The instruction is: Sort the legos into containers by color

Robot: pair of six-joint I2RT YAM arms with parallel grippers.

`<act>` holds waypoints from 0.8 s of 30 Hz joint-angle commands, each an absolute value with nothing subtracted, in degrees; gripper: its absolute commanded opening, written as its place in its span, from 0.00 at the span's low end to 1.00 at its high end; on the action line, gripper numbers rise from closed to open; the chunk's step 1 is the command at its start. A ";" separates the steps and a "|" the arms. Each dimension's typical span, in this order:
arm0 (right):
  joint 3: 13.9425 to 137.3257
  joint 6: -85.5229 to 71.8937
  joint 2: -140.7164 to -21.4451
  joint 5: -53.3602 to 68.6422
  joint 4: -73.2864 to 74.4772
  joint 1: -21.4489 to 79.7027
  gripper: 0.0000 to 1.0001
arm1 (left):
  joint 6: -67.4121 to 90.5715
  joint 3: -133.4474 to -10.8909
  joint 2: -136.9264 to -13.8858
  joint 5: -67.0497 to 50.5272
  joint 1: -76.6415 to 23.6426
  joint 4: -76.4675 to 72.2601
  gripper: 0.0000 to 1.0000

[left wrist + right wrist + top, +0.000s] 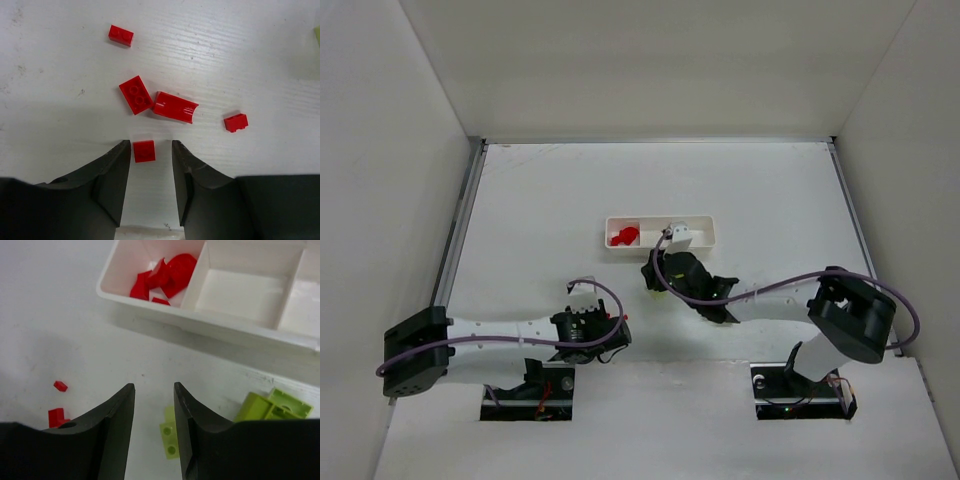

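Your left end effector (150,146) sits open, empty, straddling a red lego (144,151) for pinching; right end effector (154,387) open, empty

The left arm (500,335) folds out to an elbow at the far left, and its forearm runs rightward, low and level. The left gripper (150,150) points downward, its jaws parted by a narrow gap. The right arm (770,295) bends at an elbow on the right and reaches leftward and away, the right gripper (154,389) tilted forward and down, jaws likewise apart
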State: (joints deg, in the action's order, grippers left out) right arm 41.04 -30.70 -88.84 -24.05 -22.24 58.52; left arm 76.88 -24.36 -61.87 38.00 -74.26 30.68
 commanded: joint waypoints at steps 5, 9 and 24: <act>34.02 -36.39 -83.76 -26.28 -26.81 63.14 0.42 | 78.40 -24.17 -64.25 37.00 -75.89 32.08 0.26; 33.05 -36.82 -83.58 -27.77 -26.19 66.48 0.46 | 77.87 -24.87 -63.02 36.83 -76.07 32.87 0.21; 32.26 -38.58 -86.75 -29.35 -26.37 74.22 0.53 | 67.78 -30.50 -49.58 41.13 -69.05 33.50 0.16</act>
State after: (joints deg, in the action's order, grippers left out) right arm 32.80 -37.39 -86.11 -27.53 -23.24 72.93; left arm 72.60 -28.27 -51.75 38.85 -71.85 33.69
